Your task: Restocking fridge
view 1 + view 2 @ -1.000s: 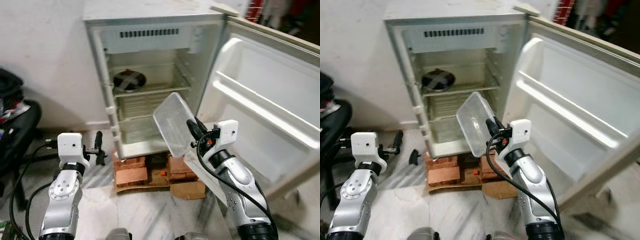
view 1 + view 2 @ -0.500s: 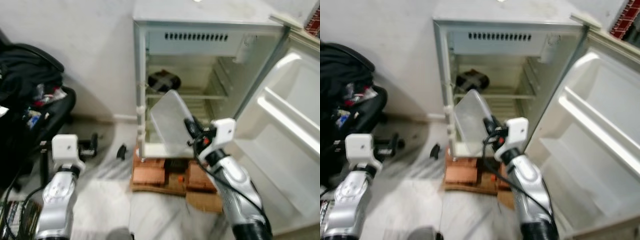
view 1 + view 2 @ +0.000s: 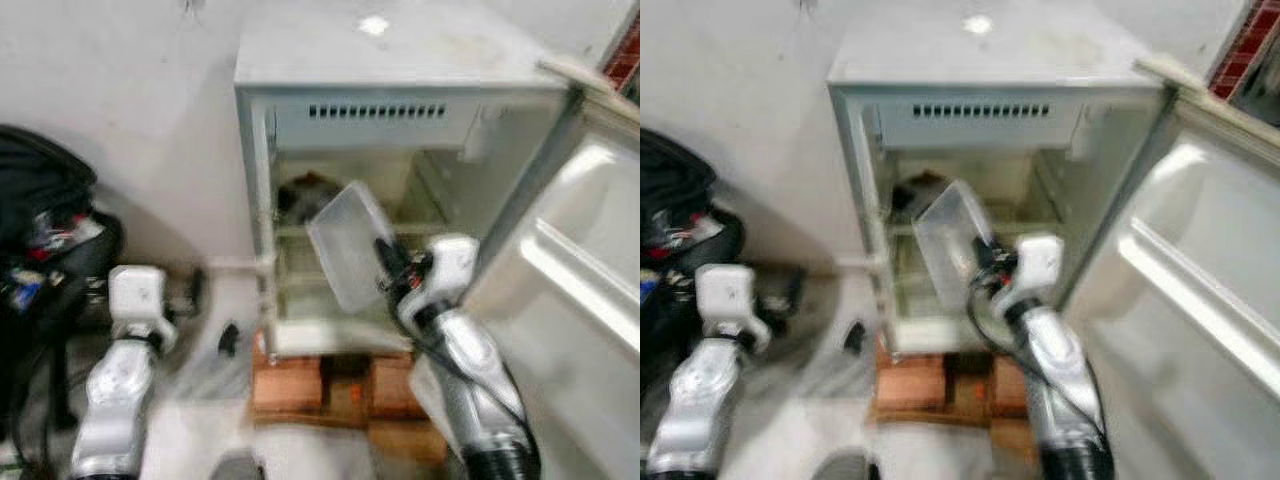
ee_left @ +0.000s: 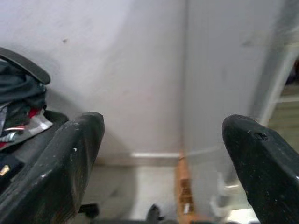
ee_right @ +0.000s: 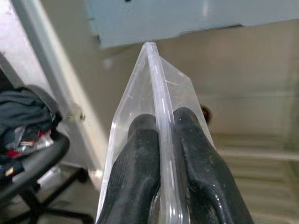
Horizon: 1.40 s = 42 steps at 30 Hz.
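A small white fridge (image 3: pixel 400 60) stands open in front of me, its door (image 3: pixel 575 290) swung out to the right. My right gripper (image 3: pixel 388 266) is shut on the rim of a clear plastic container (image 3: pixel 348 243), held tilted just in front of the fridge's middle shelf. In the right wrist view the two black fingers (image 5: pixel 135 172) pinch the container's edge (image 5: pixel 156 93). A dark round dish (image 3: pixel 305 192) sits on the upper shelf behind it. My left gripper (image 4: pixel 159 140) is open and empty, held low to the left of the fridge, facing the wall.
The fridge rests on red bricks and cardboard (image 3: pixel 330 385). A black chair piled with clothes (image 3: pixel 45 215) stands at the left by the wall. A small dark object (image 3: pixel 229 338) lies on the marble floor near the fridge's left corner.
The camera has come closer and higher on the fridge. My right gripper has kept the container at the fridge opening, almost still. The left arm stayed low.
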{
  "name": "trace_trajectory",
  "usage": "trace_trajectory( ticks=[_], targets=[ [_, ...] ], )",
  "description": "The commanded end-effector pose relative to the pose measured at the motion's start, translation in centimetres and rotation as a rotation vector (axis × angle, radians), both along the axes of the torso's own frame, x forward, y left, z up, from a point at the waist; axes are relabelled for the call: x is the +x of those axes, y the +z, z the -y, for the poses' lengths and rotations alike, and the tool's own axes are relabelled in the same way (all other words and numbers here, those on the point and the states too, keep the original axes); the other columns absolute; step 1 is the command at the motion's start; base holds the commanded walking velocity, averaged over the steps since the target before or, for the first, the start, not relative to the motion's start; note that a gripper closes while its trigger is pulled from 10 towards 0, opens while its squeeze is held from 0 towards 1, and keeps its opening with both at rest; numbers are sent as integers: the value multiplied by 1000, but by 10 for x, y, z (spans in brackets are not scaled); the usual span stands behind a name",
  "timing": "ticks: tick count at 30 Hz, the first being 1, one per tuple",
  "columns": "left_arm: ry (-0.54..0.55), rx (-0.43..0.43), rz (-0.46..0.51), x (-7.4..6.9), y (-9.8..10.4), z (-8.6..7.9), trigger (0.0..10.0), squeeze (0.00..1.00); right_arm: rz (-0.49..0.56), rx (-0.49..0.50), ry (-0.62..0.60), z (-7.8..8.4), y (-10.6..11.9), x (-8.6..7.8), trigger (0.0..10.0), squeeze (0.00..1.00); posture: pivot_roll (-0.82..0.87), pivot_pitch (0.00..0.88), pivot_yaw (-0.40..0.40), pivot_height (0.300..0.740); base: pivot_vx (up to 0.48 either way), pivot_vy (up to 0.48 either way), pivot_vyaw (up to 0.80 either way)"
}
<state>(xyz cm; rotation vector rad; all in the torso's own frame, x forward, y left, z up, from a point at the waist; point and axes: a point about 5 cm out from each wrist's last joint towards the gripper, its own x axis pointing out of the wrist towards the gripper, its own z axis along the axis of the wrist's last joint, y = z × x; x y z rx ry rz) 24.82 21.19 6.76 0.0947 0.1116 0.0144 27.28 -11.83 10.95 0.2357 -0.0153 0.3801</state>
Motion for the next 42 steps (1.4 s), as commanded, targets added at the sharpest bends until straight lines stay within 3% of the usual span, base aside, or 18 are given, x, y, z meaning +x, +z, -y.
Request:
trace_trajectory(
  ticks=[1,13,27,42],
  targets=[
    [-31,-10,3,2,1,9,10000,0,3,-33,-66,15,0,2,10000,0,16,12,-27,740,0,0,0],
    [-41,-3,5,4,2,10,10000,0,-16,-29,-91,18,-2,5,10000,0,17,14,-25,740,0,0,-600],
    [-166,-76,11,-2,4,20,10000,0,-21,-36,-110,22,-3,5,10000,0,15,13,-22,740,182,0,0],
    [-174,-90,-7,-11,0,24,10000,0,-22,-45,-102,22,-4,6,10000,0,19,19,-29,740,210,0,0]
  ],
)
